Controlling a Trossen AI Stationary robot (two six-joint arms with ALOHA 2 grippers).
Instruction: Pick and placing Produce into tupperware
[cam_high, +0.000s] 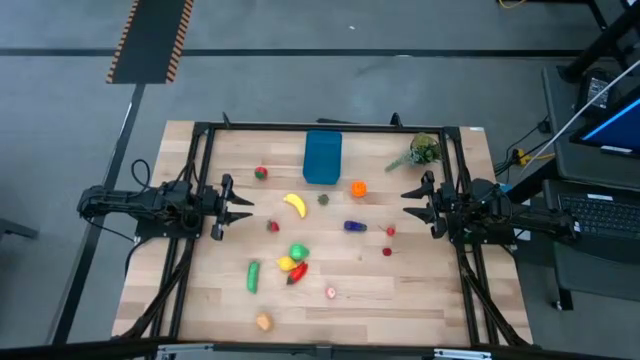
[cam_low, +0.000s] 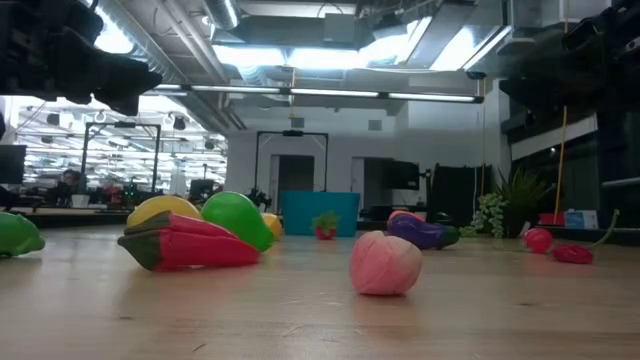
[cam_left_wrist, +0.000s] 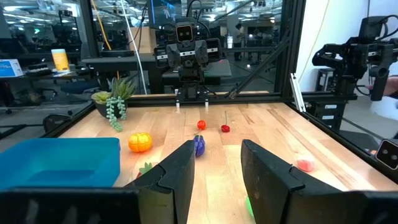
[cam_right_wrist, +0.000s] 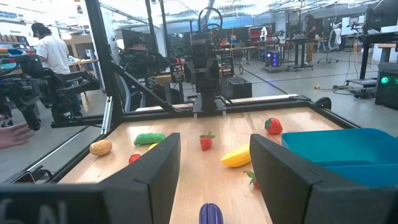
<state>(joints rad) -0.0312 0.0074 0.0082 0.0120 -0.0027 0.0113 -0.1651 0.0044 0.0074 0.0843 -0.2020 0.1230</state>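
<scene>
While both arms wait at the table's sides, your left gripper (cam_high: 243, 208) hangs at the left edge, fingers apart, holding nothing. The produce lies scattered mid-table: cucumber (cam_high: 253, 276), banana (cam_high: 295, 205), eggplant (cam_high: 355, 227). The tupperware (cam_high: 322, 157) stands at the far edge, nothing in it. Your right gripper (cam_high: 411, 202) hangs at the right, fingers apart, also holding nothing.

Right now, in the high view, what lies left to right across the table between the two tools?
Left tool → small green toy cucumber → curved yellow toy banana → rectangular teal-blue plastic tub → round orange toy fruit → small red toy fruit → leafy green plant sprig → right tool.
</scene>
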